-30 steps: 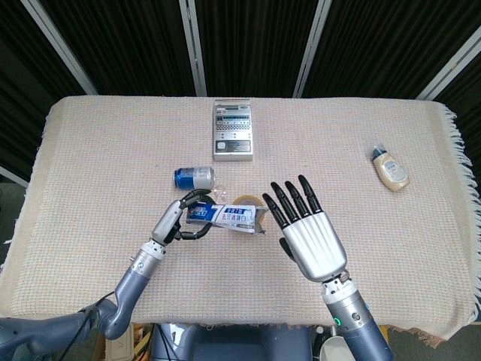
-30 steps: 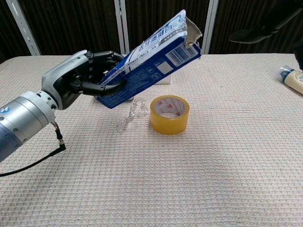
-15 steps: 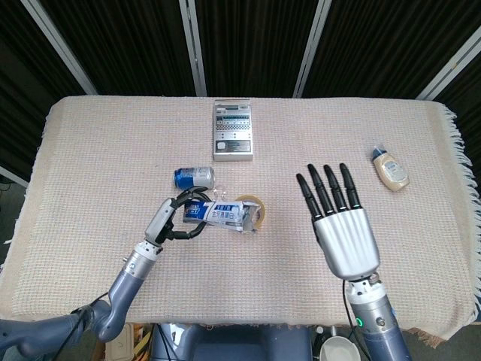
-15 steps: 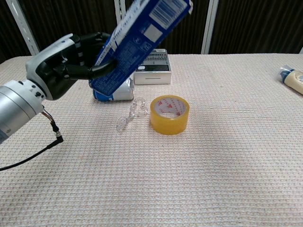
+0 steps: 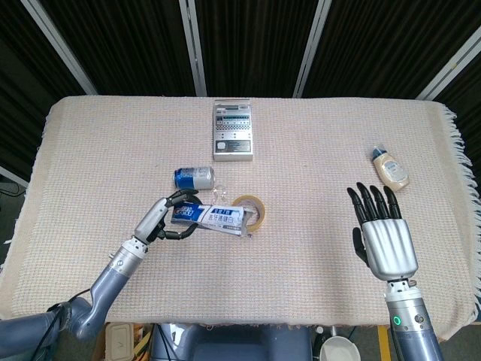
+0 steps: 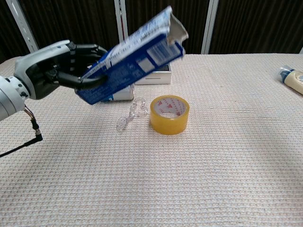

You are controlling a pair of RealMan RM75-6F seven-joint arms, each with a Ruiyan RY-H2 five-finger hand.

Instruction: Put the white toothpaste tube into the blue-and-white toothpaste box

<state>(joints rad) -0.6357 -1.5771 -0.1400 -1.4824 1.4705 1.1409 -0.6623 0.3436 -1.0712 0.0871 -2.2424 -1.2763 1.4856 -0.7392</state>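
My left hand grips the blue-and-white toothpaste box by its rear end and holds it above the table. The box's open flap end points right and upward, over the tape roll. The cream-coloured squeeze bottle lies at the far right of the table, untouched. My right hand hovers open at the right, fingers spread and pointing away, a short way nearer than the bottle. The chest view does not show it.
A yellow tape roll sits mid-table beside a clear plastic chain piece. A blue can lies behind the box. A grey-white device rests at the back centre. The cloth's fringed edge runs close to the bottle.
My right hand has swept from mid-table to the right, towards the bottle's side. The left hand has shifted slightly left with the box, whose tilt changed.
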